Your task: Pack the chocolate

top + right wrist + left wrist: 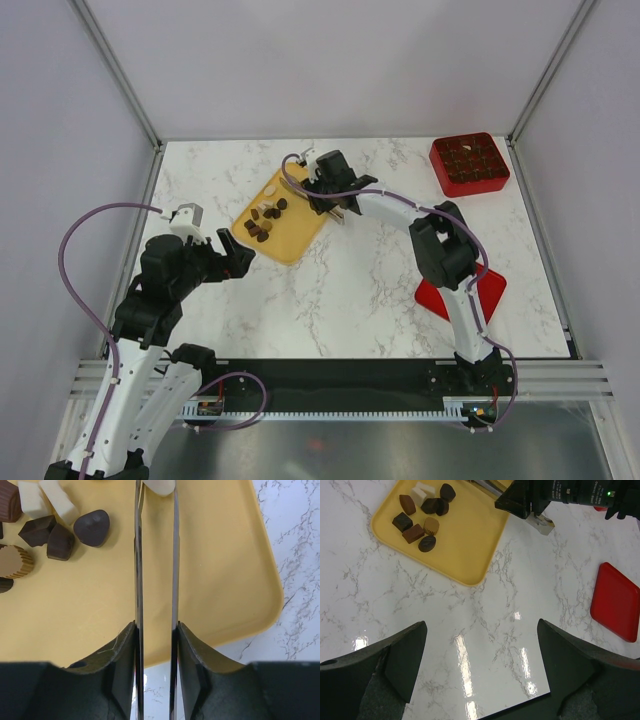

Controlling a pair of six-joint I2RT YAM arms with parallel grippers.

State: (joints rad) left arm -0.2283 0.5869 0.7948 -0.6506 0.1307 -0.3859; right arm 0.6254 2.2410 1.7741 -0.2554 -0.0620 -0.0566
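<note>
table: white marble table (pixel 370 300), walled on three sides, both arm bases at the near edge.
right arm: right arm (pixel 445 250) stretches left across the table, wrist above the yellow tray's right corner.
left arm: left arm (pixel 160 285) folded at the left side, wrist aimed at the tray's near corner.
tray: yellow-orange tray (pixel 290 240) lies diagonally at table centre-left, flat on the marble.
box: red gridded box (pixel 472 190) at the far right corner, well apart from the tray; one pale spot in a back cell, too small to name.
lid: flat red lid (pixel 616 602) on the table at right, partly under the right arm in the top view.
left gripper: left gripper (pixel 480 645) spread wide and released, nothing between the fingers, over bare marble near the tray's corner.
right gripper: right gripper (pixel 156 495) has thin metal blades nearly together over the tray, closing on a white piece at the tips.
chocolate: chocolate pieces (pixel 413 533) clustered on the tray's left half, dark lumps, brown blocks, one ribbed tan piece, white blocks, some touching.
white piece: cream-white chocolate (pixel 160 486) sits between the blade tips, cut off by the frame's top edge, apart from the cluster.
</note>
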